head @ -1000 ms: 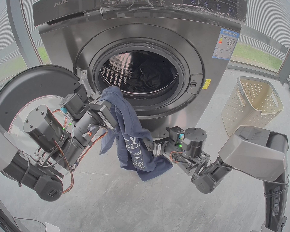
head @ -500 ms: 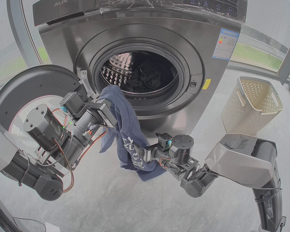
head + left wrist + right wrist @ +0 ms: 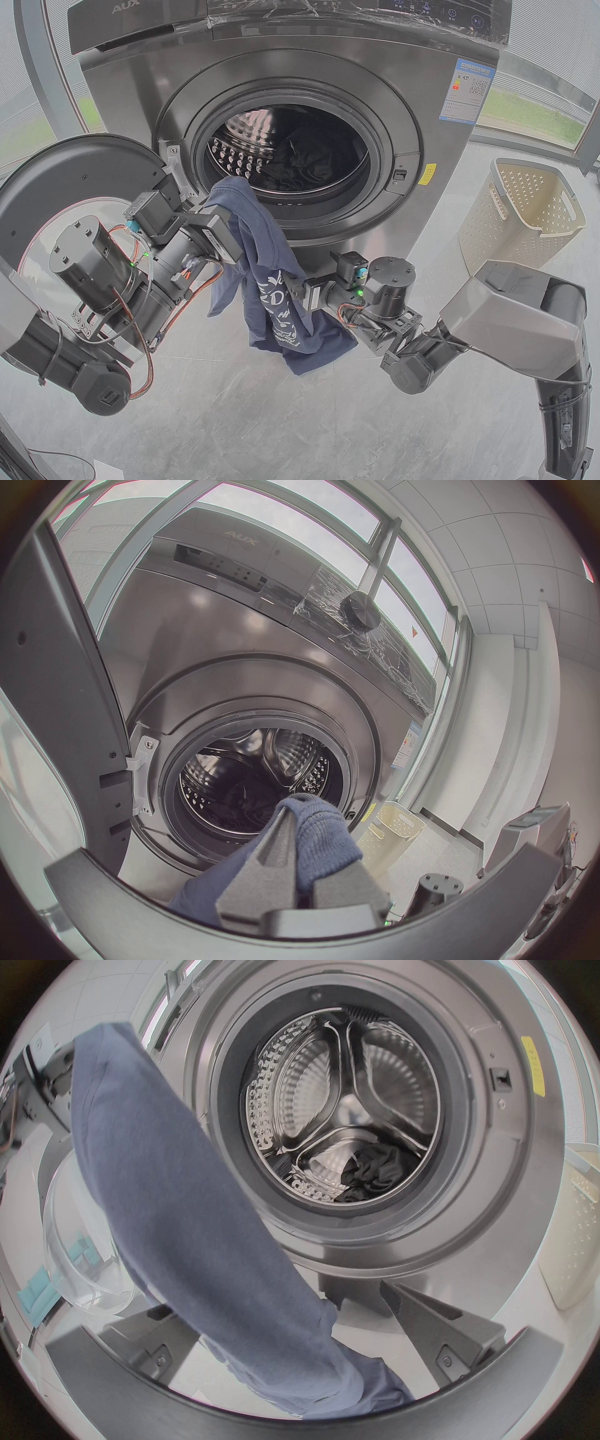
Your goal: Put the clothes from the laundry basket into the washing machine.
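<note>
Hanging left of centre in the head view: a blue shirt (image 3: 269, 275), just below and in front of the drum mouth (image 3: 294, 150) of the washer (image 3: 375, 69). Pinched at its top fold by the left gripper (image 3: 312, 849), jaws closed tight on the cloth. From there falling in one long drape with white print, down to the floor (image 3: 250, 425) and apparently touching it.

At the middle of this drape, the right gripper (image 3: 300, 1329), jaws spread wide with the cloth passing between them, not closed on anything. Deep in the drum already, some dark clothes (image 3: 375, 1172). Well apart, at the right edge of the head view, the basket (image 3: 525, 212).

Probably light and fully limp, with no stiffness at all. Likely to sag wherever not supported and to swing when lifted. Knit cloth, so probably not slippery between the pads, and not fragile.

Best taken at mid-body, near the print, with several layers gathered in one bite rather than a single thin edge. With such a hold, easier to raise the tail from the floor and feed it over the rim.

Main risk in my judgement: loose ends catching on the rim of the mouth, or hanging outside of it.
</note>
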You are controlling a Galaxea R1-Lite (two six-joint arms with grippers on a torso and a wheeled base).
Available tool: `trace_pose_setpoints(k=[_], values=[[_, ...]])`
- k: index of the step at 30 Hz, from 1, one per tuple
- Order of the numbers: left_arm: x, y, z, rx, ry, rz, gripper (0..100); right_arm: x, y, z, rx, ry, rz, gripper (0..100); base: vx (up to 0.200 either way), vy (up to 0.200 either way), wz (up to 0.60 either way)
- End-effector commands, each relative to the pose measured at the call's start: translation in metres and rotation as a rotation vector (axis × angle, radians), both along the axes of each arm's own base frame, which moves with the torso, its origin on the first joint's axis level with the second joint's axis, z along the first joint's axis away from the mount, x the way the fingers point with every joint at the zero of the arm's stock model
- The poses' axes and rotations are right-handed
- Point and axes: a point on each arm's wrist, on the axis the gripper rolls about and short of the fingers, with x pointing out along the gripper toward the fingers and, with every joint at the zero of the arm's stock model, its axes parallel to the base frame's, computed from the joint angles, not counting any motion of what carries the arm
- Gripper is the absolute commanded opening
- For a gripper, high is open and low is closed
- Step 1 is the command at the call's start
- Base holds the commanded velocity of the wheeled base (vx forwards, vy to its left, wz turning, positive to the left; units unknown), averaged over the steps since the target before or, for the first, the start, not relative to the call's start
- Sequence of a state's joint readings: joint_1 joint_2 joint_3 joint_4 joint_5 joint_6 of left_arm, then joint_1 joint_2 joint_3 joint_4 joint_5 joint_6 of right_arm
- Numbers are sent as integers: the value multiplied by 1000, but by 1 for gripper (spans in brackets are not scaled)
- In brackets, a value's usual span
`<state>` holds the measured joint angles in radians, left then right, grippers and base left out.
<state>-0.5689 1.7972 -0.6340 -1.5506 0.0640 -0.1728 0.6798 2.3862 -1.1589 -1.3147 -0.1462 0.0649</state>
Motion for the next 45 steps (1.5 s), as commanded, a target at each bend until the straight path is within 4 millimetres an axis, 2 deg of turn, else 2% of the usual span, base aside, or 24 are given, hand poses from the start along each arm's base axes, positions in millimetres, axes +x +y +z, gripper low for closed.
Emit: trace_pose_setpoints(k=[1,3,10,17,19,26,29,40,45], values=[[0,0,0,-1,0,2,0,-3,-20,24,20,-27,-31,100,0,0,0],[0,0,0,-1,0,2,0,-6,-34,31,15,-25,-48,100,0,0,0],[0,0,0,0,1,0,0,3,-54,39,4,-44,-100,100,0,0,0],[0,0,-1,3,5,-1,0,8,-59,41,-11,-57,-113,100,0,0,0],[0,0,-2,5,5,-1,0,8,-56,42,-9,-63,-104,100,0,0,0],[-1,0,-1,4,4,-2,0,-10,-12,17,-33,-33,19,100,0,0,0],[-1,0,-1,3,3,-2,0,-11,0,16,-25,-43,42,100,0,0,0],[0,0,-2,4,6,-1,0,-28,23,15,-17,-46,105,100,0,0,0],[0,-1,-3,6,10,-2,0,-27,27,27,11,-77,104,100,0,0,0]])
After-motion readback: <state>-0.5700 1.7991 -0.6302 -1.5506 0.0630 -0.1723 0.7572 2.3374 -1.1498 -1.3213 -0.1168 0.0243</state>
